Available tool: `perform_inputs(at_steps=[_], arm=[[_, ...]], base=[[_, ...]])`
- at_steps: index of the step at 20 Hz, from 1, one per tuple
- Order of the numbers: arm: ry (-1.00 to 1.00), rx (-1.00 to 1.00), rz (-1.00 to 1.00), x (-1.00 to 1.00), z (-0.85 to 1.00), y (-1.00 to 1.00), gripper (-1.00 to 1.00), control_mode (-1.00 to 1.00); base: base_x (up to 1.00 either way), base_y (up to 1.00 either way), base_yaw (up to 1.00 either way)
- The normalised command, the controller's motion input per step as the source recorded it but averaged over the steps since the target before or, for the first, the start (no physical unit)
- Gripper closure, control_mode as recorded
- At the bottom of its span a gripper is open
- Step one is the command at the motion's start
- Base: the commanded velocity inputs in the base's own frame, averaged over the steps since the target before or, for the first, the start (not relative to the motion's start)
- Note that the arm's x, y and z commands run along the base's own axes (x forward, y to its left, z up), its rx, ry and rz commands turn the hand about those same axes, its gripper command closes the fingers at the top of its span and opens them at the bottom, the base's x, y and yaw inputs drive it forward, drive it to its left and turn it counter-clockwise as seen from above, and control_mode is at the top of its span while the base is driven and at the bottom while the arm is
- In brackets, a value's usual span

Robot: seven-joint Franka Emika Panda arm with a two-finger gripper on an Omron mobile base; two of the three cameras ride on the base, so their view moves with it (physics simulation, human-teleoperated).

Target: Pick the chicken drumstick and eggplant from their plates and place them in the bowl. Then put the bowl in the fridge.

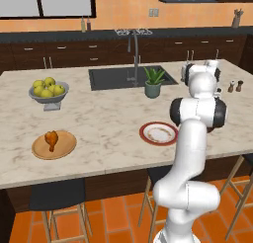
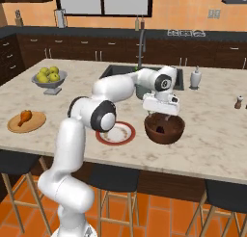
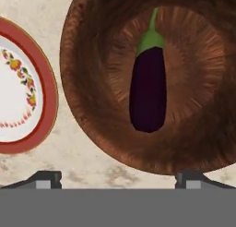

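Observation:
The dark purple eggplant (image 3: 147, 92) lies inside the reddish-brown bowl (image 2: 165, 131), its green stem pointing away in the hand view. My gripper (image 2: 163, 116) hovers just above the bowl (image 3: 92, 60), open, fingertips wide apart and holding nothing. The white plate with the dark red rim (image 2: 116, 133) sits bare just left of the bowl. The orange-brown chicken drumstick (image 1: 51, 138) rests on the tan wooden plate (image 1: 66, 147) at the counter's left front, far from the gripper.
A grey footed bowl of yellow fruit (image 1: 48, 95) stands behind the wooden plate. A potted plant (image 1: 153, 84) and the sink (image 1: 113, 78) lie behind the red-rimmed plate. Two shakers (image 2: 239, 102) stand at the far right. Stools sit under the counter's front edge.

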Motion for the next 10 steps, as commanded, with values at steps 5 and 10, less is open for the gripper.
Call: perform_inputs(at_steps=[5, 10], arm=[[-0.08, -0.01, -0.03, -1.00, 0.07, 1.00, -1.00, -1.00], [-0.12, -0.07, 0.00, -0.99, 0.01, 1.00, -1.00, -1.00]], base=[[0.00, 0.00, 0.00], [0.00, 0.00, 0.00]])
